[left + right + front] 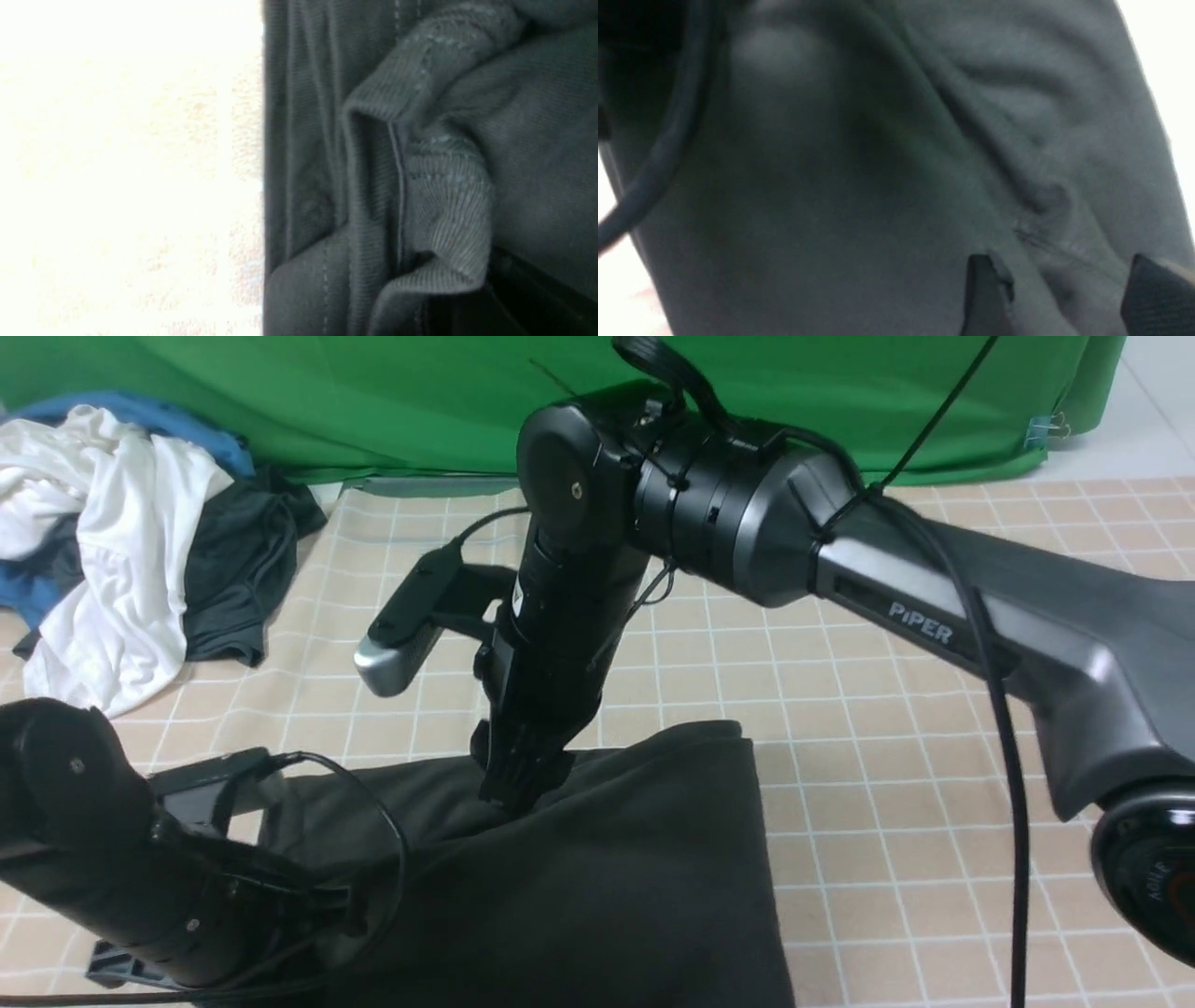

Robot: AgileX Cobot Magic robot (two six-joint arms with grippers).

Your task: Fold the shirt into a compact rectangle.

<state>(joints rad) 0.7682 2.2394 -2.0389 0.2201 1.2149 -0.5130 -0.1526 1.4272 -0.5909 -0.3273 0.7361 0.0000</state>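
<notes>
The black shirt point(597, 868) lies folded on the checked table at the near middle. My right gripper point(518, 789) points straight down onto the shirt's far edge. In the right wrist view the right gripper point(1069, 289) stands open, its two fingertips apart with a ridge of the shirt point(859, 186) between them. My left gripper point(327, 905) is at the shirt's near left side, half buried in cloth. The left wrist view shows the shirt's ribbed collar point(448, 196) bunched right at the dark fingers point(514, 298), which are shut on it.
At the far left lies a pile of clothes: a white garment point(121, 551), a dark grey garment point(233, 569) and a blue one point(140, 415). A green backdrop point(373, 401) hangs behind. Beige checked tablecloth point(887, 784) shows to the shirt's right.
</notes>
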